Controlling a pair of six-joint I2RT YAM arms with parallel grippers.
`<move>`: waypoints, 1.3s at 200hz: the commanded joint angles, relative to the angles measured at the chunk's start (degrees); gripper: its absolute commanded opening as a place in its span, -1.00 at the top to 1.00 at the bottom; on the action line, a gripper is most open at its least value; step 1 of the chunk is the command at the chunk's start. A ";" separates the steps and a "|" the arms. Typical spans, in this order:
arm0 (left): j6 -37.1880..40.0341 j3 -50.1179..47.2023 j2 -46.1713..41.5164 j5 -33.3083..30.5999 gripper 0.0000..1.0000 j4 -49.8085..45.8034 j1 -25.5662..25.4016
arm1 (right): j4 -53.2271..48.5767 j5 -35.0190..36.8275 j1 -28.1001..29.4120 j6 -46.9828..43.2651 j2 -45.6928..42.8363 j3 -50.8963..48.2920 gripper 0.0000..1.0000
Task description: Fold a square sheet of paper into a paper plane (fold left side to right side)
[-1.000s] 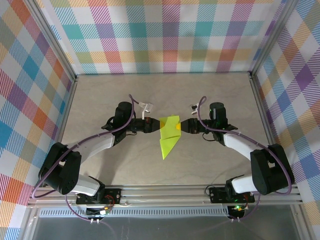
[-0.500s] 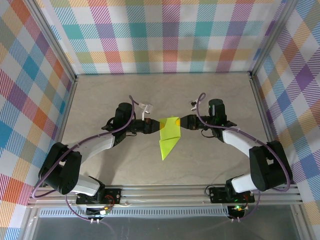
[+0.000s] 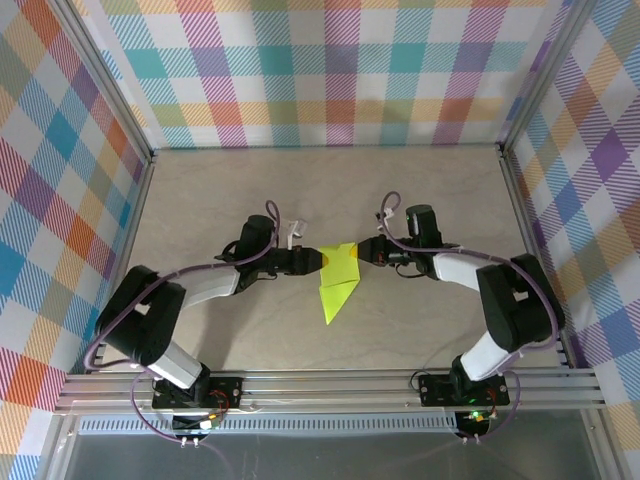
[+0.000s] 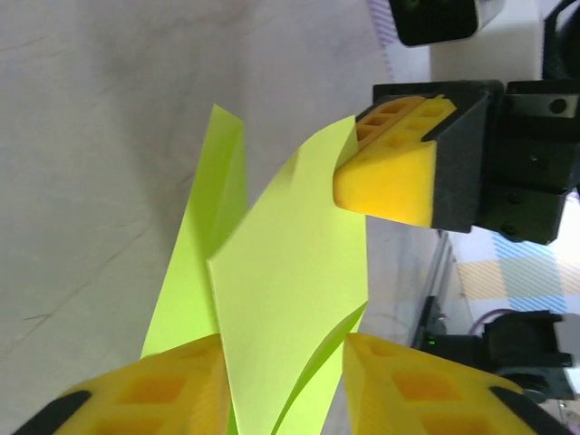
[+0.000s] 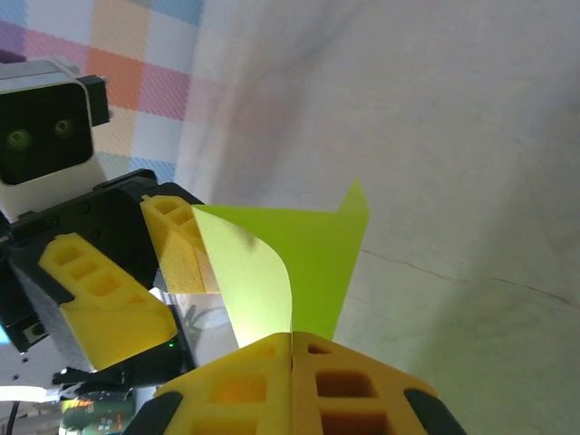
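The right gripper [image 5: 292, 343] is pinching one edge of the folded lime sheet of paper [image 3: 335, 285], its fingers pressed together on it. The left gripper [image 4: 285, 362] is facing it with fingers standing apart, the sheet's opposite edge passing loosely between them. The sheet's pointed end is reaching back from both grippers toward the arm bases.

The paper [image 3: 337, 278] is held above the table [image 3: 200, 190], about midway between its left and right edges, with its narrow tip toward the near edge. The left gripper [image 3: 316, 261] is at the paper's left side and the right gripper [image 3: 363, 252] at its right side, facing each other across it. The left arm [image 3: 200, 290] and right arm [image 3: 470, 272] reach in from the near edge.
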 commanded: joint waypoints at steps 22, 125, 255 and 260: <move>3.67 -0.33 -2.76 -6.68 0.07 -4.41 0.74 | -2.41 5.17 0.37 0.66 2.81 0.69 1.00; 16.17 8.76 -12.94 -39.85 -0.04 -36.92 -21.86 | -16.06 6.62 0.30 4.89 3.81 7.25 1.00; 10.43 27.61 12.02 -65.78 -0.19 -51.75 -39.50 | -15.35 4.51 0.33 10.84 5.42 8.42 1.00; 10.33 27.85 12.34 -66.15 -0.20 -51.96 -39.47 | -15.30 4.48 0.37 10.84 5.53 8.43 1.00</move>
